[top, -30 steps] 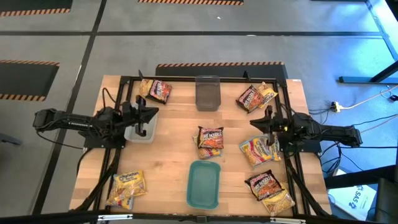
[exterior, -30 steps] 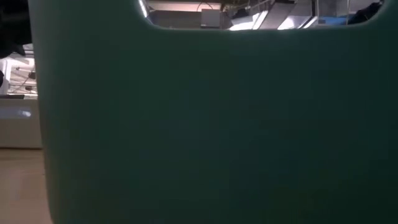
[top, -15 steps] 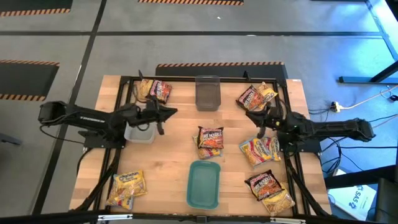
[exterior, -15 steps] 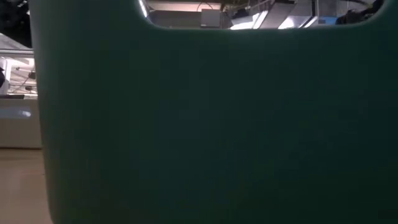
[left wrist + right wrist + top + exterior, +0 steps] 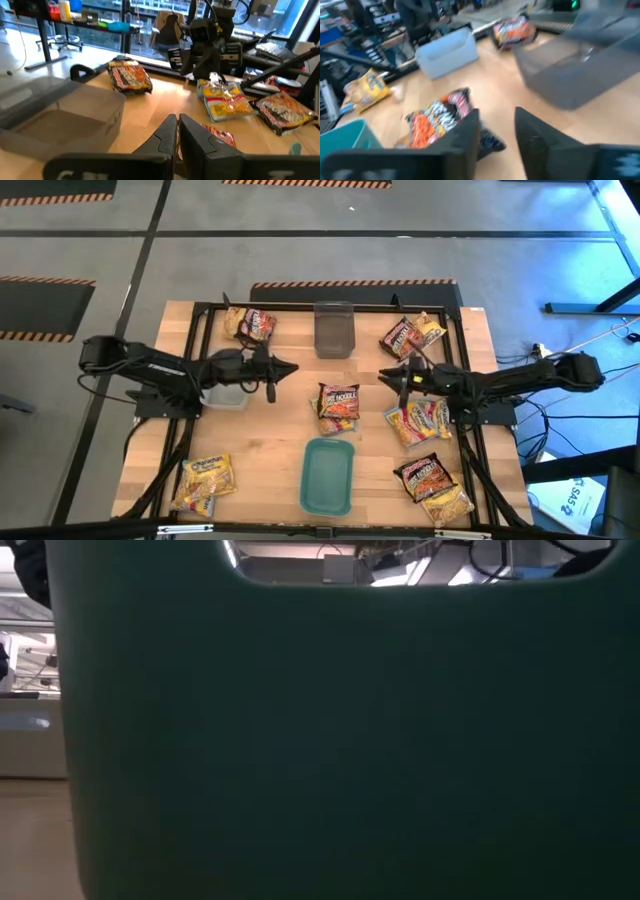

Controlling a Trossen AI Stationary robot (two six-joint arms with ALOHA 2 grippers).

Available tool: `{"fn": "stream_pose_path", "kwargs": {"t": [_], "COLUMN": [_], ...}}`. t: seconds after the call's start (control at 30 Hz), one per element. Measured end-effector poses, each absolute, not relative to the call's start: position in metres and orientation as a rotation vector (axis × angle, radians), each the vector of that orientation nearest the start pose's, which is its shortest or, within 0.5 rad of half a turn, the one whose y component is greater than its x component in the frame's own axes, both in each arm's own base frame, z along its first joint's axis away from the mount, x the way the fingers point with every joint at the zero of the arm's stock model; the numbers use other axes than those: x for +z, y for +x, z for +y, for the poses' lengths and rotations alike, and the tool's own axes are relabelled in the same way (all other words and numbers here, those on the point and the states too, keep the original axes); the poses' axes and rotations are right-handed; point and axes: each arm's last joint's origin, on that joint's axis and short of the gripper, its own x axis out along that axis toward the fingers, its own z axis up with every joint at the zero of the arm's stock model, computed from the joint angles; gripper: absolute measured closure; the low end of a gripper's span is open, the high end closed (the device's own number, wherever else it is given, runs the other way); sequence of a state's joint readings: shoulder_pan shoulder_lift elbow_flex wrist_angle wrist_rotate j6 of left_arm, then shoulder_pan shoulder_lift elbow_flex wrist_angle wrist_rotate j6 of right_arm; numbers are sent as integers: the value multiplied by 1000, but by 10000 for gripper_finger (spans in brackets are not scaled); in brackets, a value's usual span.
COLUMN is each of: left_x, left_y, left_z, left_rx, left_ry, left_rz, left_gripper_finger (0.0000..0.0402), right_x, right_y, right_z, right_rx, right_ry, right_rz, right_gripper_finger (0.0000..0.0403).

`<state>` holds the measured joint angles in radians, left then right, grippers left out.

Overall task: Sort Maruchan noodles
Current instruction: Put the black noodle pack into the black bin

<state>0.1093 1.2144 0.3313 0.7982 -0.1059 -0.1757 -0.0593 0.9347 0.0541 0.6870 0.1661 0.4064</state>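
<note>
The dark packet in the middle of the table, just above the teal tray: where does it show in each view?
High view: the dark packet lies at the table's centre, between both grippers.
Low view: not in it; the teal tray fills the picture.
Left wrist view: only a corner shows beside the fingers.
Right wrist view: ahead of the fingers.
Shared landmark: the teal tray, beside the packet in the high and right wrist views.

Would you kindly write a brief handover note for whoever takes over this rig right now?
Left hand: shut, empty, beside the pale tub.
Right hand: open, empty, heading for the centre packet.
Noodle packets lie at back left, back right, right, front right and front left.
Done: nothing; teal tray and grey tub hold nothing.
Left: all sorting.
</note>
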Motion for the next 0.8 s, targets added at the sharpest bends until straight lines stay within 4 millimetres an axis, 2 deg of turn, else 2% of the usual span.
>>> {"fn": "stream_pose_path", "kwargs": {"t": [0.2, 0.37, 0.53, 0.63, 0.8], "left_x": [179, 167, 159, 155, 151], "left_y": [230, 235, 239, 241, 245], "left_z": [18, 11, 6, 3, -2], "left_rx": [182, 160, 151, 141, 118], "left_ry": [-173, -191, -222, -222, -222], "left_rz": [128, 177, 203, 207, 184], "left_gripper_finger": [388, 388, 388, 388, 388], "right_x": [135, 128, 123, 123, 119], "right_y": [176, 197, 214, 221, 227], "right_z": [-14, -13, -11, -12, -11], "right_rx": [-245, -210, -121, -157, -172], "right_ry": [507, 544, 620, 612, 698], "right_rz": [256, 355, 432, 427, 448], "right_gripper_finger": [162, 92, 63, 57, 56]}}
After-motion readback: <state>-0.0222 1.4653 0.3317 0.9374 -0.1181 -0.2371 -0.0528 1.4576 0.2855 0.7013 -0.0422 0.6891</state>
